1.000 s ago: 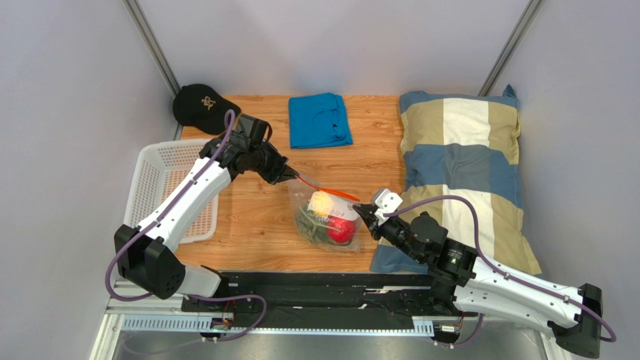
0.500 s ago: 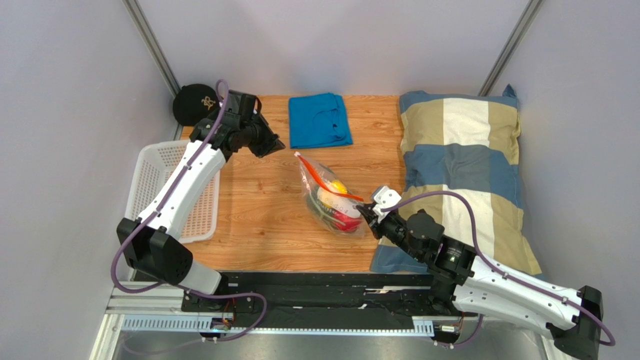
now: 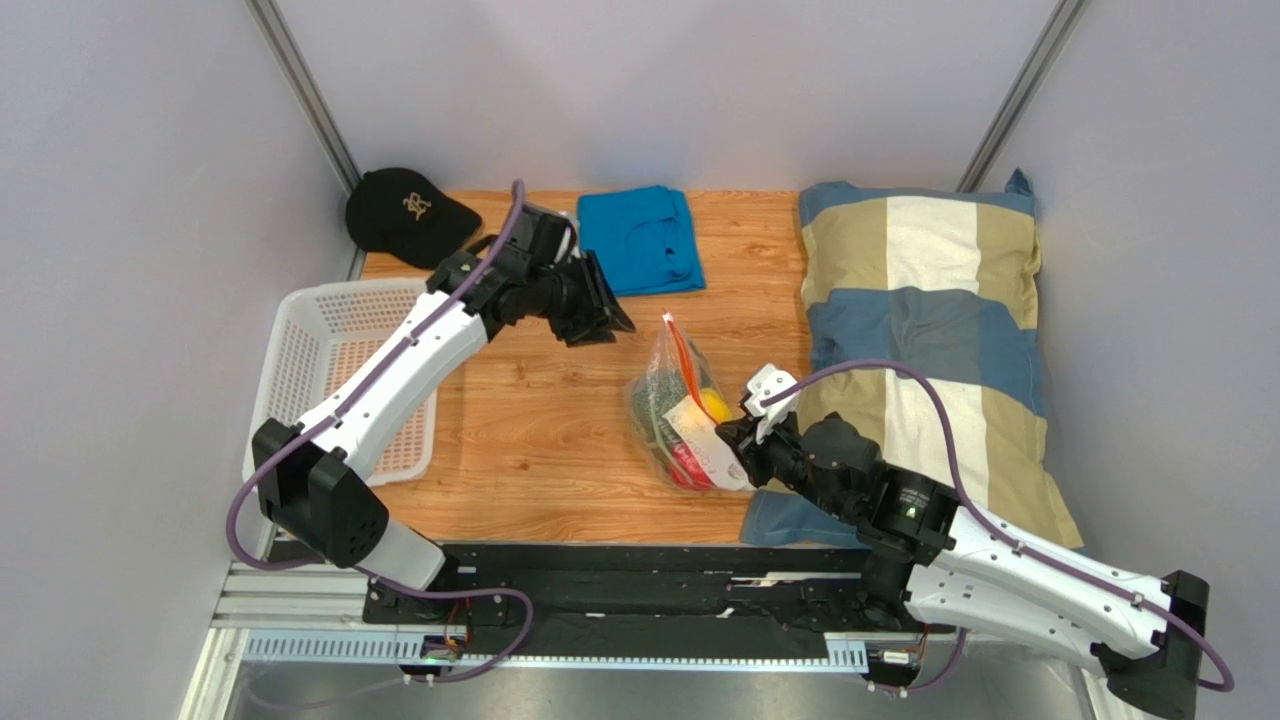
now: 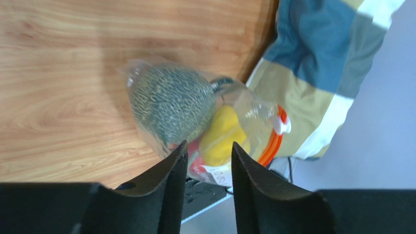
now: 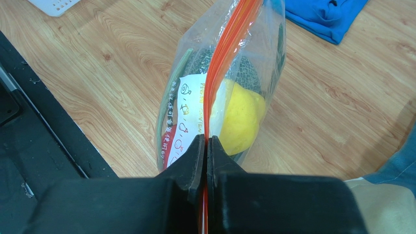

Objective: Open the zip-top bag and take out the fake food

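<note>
Orange zip strip [image 5: 222, 63] held at 1 end only now: left tool [image 3: 609, 318] let go, jaws spread, upper centre of frame. Right tool [image 5: 206, 142] pinches strip; zip-top bag [image 3: 679, 413] stands mid-frame on table [image 3: 526, 435], fake food [image 5: 239, 117] inside, zip looks shut

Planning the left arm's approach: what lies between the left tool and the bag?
Nothing: the top view shows only bare table between the open left tool and the bag.
</note>
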{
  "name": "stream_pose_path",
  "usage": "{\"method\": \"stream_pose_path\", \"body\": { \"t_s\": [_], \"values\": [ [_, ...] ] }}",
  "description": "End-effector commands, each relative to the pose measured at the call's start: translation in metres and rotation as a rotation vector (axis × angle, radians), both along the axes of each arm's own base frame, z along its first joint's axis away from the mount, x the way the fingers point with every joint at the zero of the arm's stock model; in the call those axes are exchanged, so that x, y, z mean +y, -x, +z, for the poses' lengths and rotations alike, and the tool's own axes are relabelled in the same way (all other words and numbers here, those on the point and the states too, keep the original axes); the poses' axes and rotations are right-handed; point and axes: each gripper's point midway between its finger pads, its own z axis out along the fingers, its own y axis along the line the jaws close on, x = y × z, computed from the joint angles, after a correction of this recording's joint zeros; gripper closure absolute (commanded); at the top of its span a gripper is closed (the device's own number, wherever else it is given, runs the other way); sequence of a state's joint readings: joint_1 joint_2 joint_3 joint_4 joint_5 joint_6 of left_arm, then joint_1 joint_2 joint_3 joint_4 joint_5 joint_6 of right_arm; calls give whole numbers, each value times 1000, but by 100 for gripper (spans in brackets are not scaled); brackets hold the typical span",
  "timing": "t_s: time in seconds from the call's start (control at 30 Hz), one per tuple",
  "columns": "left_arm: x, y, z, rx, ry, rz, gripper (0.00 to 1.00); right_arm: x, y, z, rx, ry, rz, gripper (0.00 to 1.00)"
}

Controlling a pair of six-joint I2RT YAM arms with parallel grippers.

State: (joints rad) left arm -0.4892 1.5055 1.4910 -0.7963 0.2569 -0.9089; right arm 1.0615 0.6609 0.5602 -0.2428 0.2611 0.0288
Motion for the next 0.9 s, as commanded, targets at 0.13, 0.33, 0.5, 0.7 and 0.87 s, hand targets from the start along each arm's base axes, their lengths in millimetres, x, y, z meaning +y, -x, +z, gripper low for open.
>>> {"method": "stream_pose_path", "body": {
  "t_s": [0.13,0.33,0.5,0.7,0.87],
  "values": [
    [-64,75,18,-80,94,-378,60,4,-6,13,43,-67,-62,100],
    [-78,85,17,-150,131,-444,68,0,-8,24,42,-103,-93,100],
    [-87,74,13,-215,121,-478,68,-2,-7,32,34,-124,-93,100],
    [-93,59,4,-239,84,-466,69,-5,-7,36,18,-129,-97,100],
    [-96,57,3,-240,87,-465,63,-5,-7,34,17,-126,-96,100]
  ]
}}
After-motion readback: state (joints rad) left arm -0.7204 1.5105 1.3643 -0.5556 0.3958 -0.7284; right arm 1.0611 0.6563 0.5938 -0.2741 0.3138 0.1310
